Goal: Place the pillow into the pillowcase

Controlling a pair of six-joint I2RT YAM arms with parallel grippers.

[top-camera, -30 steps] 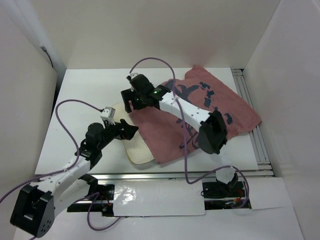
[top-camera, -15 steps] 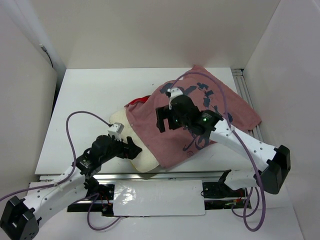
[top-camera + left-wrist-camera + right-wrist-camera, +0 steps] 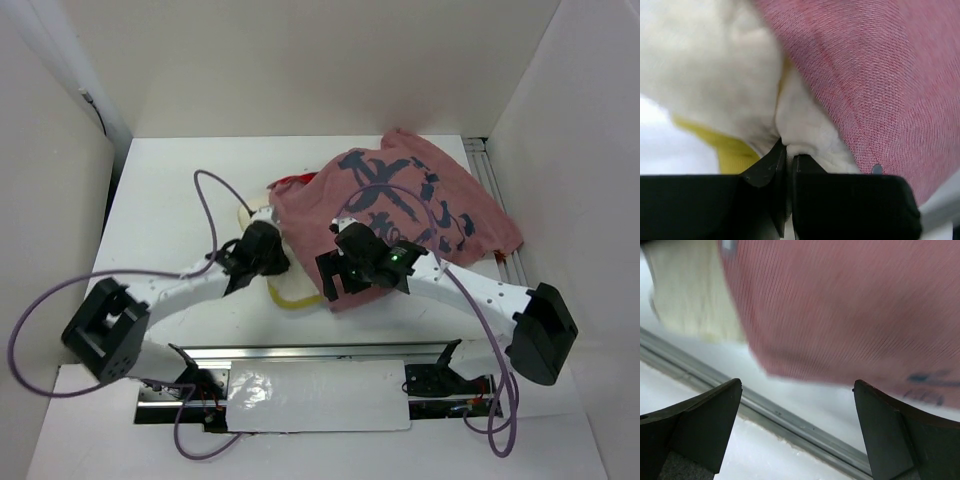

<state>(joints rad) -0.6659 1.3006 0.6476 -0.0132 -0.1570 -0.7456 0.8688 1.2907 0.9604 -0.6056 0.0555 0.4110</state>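
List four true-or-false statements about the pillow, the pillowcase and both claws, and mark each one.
1. The left claw is shut on the pillow, pinching its cream plush. True.
2. The right claw grips the pillowcase. False: its jaws stand wide open with nothing between them.
3. The pillowcase lies with its dull pink, dark-calligraphy face up. True.
4. The pillow lies fully uncovered beside the pillowcase. False: the pillowcase covers most of it, and only a cream and yellow part shows at the case's near-left edge.
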